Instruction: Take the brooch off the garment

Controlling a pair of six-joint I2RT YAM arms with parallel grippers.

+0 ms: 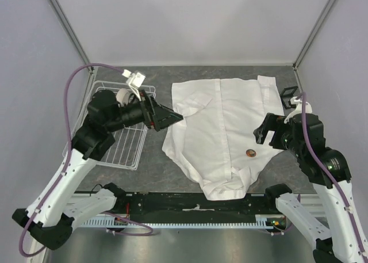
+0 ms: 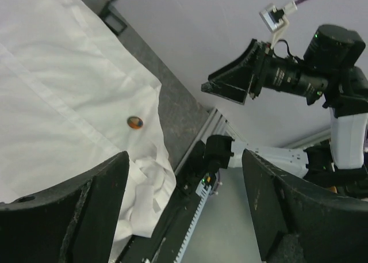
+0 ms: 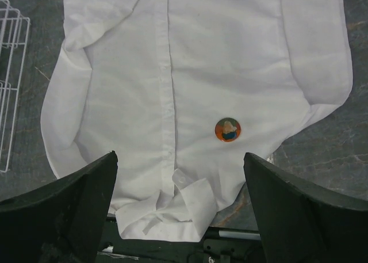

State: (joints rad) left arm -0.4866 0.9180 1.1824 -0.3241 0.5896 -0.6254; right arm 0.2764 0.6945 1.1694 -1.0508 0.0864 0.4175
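The garment [image 1: 218, 125] is a white button-front shirt spread flat on the grey table, collar toward the near edge. The brooch [image 1: 250, 153], a small round coppery disc, sits on the cloth near the shirt's right side; it also shows as the brooch [image 3: 228, 129] and the brooch [image 2: 134, 122]. My right gripper [image 1: 259, 134] hovers open well above and right of it, nothing between its fingers [image 3: 299, 205]. My left gripper [image 1: 175, 118] hangs open over the shirt's left sleeve edge, holding nothing, its fingers [image 2: 69, 211] wide apart.
A white wire rack [image 1: 123, 142] lies on the table at the left, under the left arm. A small black wire stand [image 1: 288, 94] sits just past the shirt's far right corner. The black mounting rail [image 1: 195, 202] runs along the near edge.
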